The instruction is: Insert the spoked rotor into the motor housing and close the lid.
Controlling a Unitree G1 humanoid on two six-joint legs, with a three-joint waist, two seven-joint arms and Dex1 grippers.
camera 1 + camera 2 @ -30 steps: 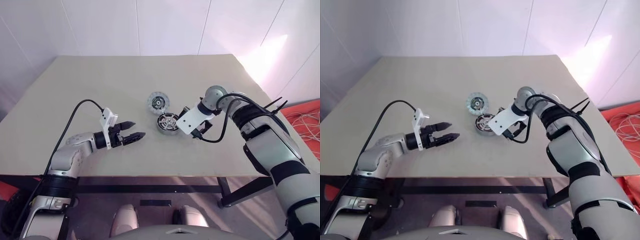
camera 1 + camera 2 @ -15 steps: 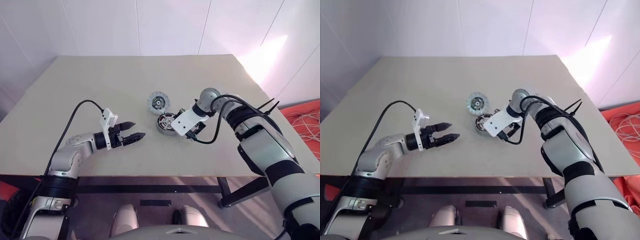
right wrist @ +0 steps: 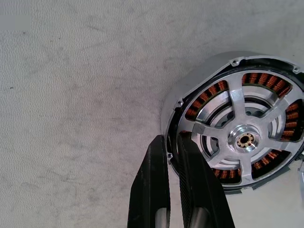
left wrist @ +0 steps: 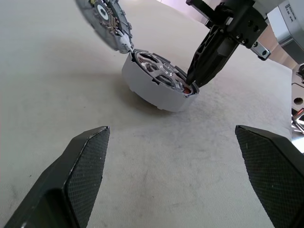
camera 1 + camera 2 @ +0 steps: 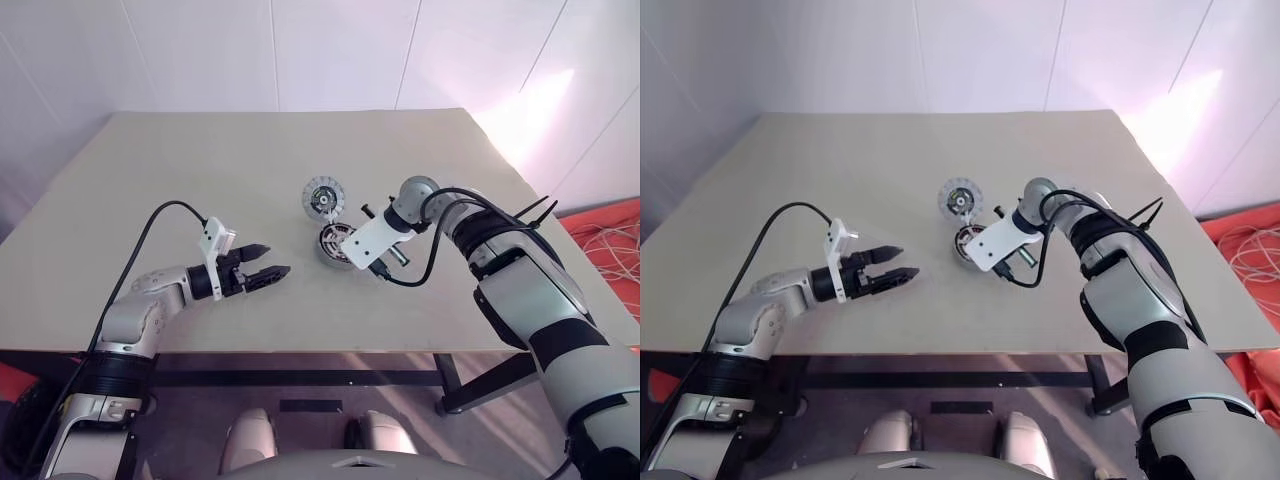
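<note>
The motor housing (image 5: 336,247) sits mid-table, silver-grey outside with coppery windings inside. The spoked rotor (image 3: 223,119) lies inside it, its hub centred. My right gripper (image 3: 171,142) points steeply down at the housing's near rim and is shut on that wall, one finger inside and one outside. The lid (image 5: 323,196) stands tilted just beyond the housing, its segmented face showing and its lower edge leaning on the housing's far rim (image 4: 129,47). My left gripper (image 5: 276,258) hovers open to the left of the housing, pointing toward it, with nothing between its fingers.
The beige table (image 5: 200,170) stretches wide around the parts. A black cable (image 5: 150,225) loops from my left wrist over the table's left front. Beyond the table's right edge lie an orange surface and white cords (image 5: 610,240).
My right gripper has closed from open onto the housing's rim. The lid has shifted a little farther back and tipped up against the housing. The left arm has stayed still.
</note>
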